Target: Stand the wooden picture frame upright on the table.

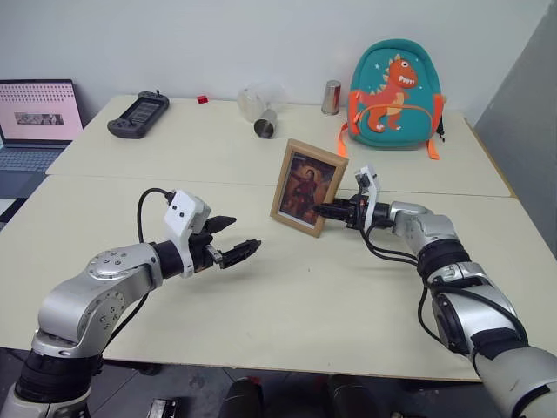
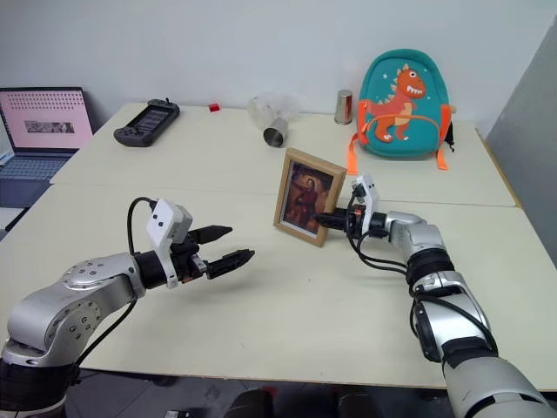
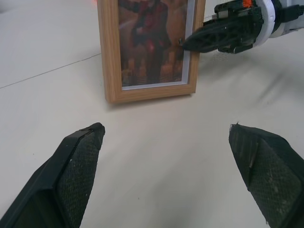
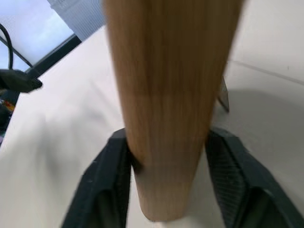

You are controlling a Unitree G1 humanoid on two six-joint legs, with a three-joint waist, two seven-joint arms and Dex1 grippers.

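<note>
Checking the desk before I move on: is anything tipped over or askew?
Yes: the clear cup at the far side of the table lies on its side. The wooden picture frame stands upright.

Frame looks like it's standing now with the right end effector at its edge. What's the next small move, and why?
Probably open the right end effector a bit wider and draw it straight back. The wooden picture frame already stands upright on the table, and the right wrist view shows its edge between the fingers with little gap, so a sideways pull could tip it. The left end effector hangs open, apart.
</note>
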